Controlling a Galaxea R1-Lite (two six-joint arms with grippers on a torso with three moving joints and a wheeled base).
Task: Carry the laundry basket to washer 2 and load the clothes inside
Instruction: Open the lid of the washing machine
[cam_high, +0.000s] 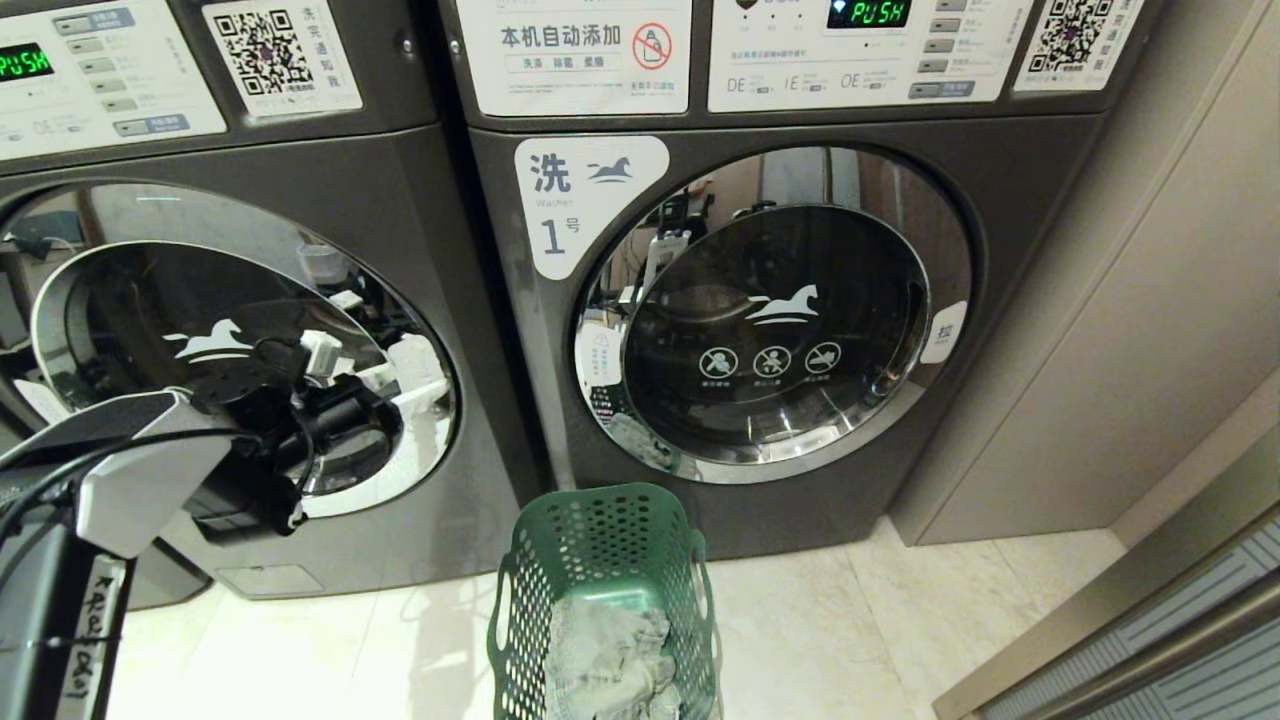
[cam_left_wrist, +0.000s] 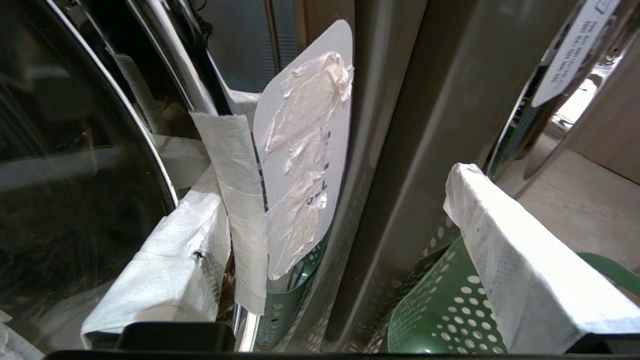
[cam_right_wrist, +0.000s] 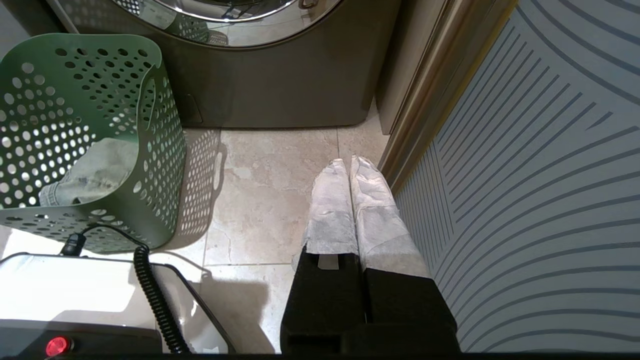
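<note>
While my left gripper (cam_left_wrist: 345, 250) stood wide at the door, I judged the clothes (cam_high: 610, 665) soft, light; pinch a fold.

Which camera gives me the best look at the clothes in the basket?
Head view: it looks down on the clothes inside the basket. Right wrist view shows some of them through the open top. Left wrist view shows basket wall only.

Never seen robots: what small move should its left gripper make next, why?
Probably close the left gripper on the white taped tab between its fingers: the dark grey washer's round door is shut, grey-beige denim clothes lie in the green perforated basket.
</note>
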